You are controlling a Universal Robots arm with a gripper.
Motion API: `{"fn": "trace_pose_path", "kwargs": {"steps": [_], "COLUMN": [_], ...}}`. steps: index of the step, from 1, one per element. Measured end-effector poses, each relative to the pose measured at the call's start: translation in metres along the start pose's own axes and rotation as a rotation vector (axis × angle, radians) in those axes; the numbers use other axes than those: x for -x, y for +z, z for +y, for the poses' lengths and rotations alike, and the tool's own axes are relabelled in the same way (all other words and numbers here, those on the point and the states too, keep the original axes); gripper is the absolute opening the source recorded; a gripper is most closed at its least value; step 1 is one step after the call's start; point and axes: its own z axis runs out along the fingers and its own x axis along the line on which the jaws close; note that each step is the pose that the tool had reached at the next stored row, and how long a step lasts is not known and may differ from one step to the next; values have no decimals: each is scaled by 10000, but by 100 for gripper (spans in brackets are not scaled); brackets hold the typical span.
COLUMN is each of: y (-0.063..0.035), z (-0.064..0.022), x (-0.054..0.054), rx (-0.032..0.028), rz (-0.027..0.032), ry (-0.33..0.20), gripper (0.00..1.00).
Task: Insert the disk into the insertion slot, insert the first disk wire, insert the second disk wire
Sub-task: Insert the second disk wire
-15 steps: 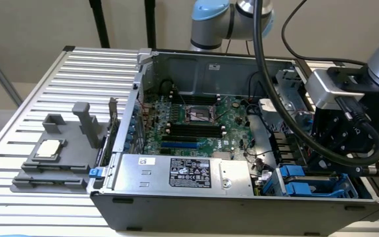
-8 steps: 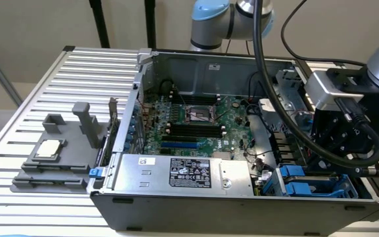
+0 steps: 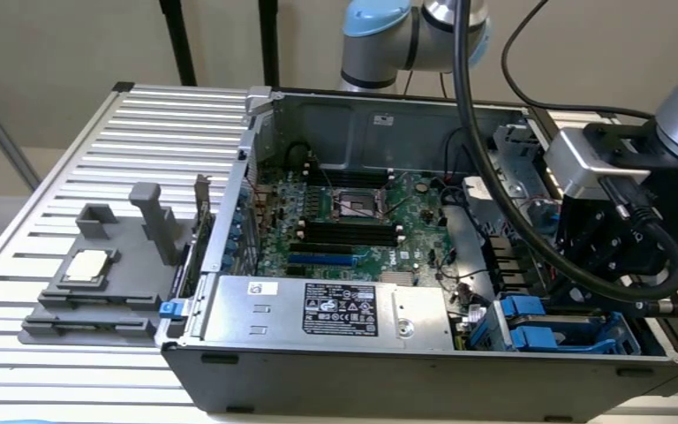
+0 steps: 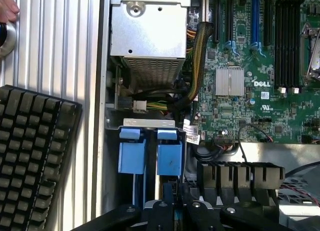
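The insertion slot (image 3: 546, 329) is the dark bay with bright blue plastic rails in the case corner at the exterior view's lower right. The wrist view looks straight down on it, with two blue tabs (image 4: 132, 150) (image 4: 169, 153) side by side under a silver bracket. I cannot make out the disk's silver face or label, or whether it sits in the bay. My gripper (image 3: 598, 278) hangs right over the bay, its dark tips (image 4: 170, 195) just short of the blue tabs. A white plug on yellow and black wires (image 4: 140, 107) lies just beyond the bay; I cannot tell if it is a disk wire.
The silver power-supply box (image 3: 327, 309) (image 4: 150, 26) sits beside the bay. The green motherboard (image 3: 351, 221) (image 4: 260, 66) fills the case floor. A black keyboard (image 4: 35, 151) and a hand (image 4: 7, 11) are outside the case wall. A grey fixture (image 3: 92, 283) stands at the exterior view's left.
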Motion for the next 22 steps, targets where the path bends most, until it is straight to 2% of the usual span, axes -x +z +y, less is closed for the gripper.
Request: {"fn": "trace_pose_path", "kwargs": {"steps": [22], "y": [-21], "z": [-12], "x": [-3], "rx": [2], "rz": [-24], "ry": [-98], "gripper": [16]}}
